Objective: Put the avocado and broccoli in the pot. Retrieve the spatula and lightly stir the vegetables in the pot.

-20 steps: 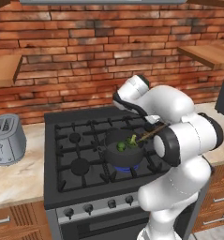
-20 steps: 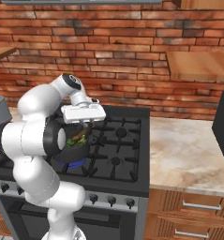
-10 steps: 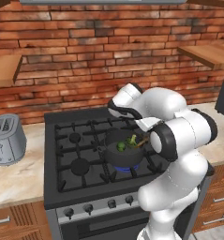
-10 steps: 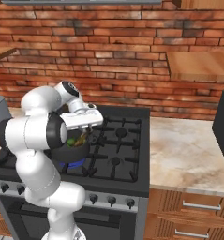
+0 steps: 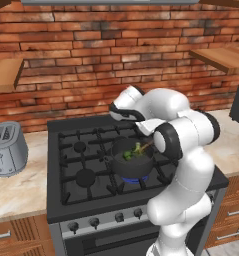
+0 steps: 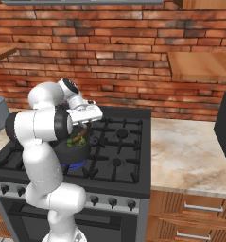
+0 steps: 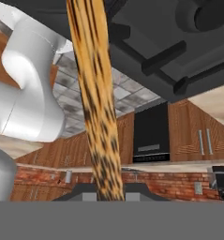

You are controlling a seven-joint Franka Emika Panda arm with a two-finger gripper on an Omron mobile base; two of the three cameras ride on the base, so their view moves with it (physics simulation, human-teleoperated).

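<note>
The pincer (image 6: 88,124) is clamped narrowly on the streaky brown wooden spatula (image 7: 95,103), whose flat head is dipped among green vegetables (image 5: 132,152) in the round dark metal pot (image 5: 132,165) on the black stove (image 5: 81,165).

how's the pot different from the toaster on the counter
The pot is dark, round and low, on a stove burner; the toaster is light grey, boxy and taller, on the counter left of the stove. The pot holds green vegetables; the toaster's slots look empty. Both stand upright.
</note>
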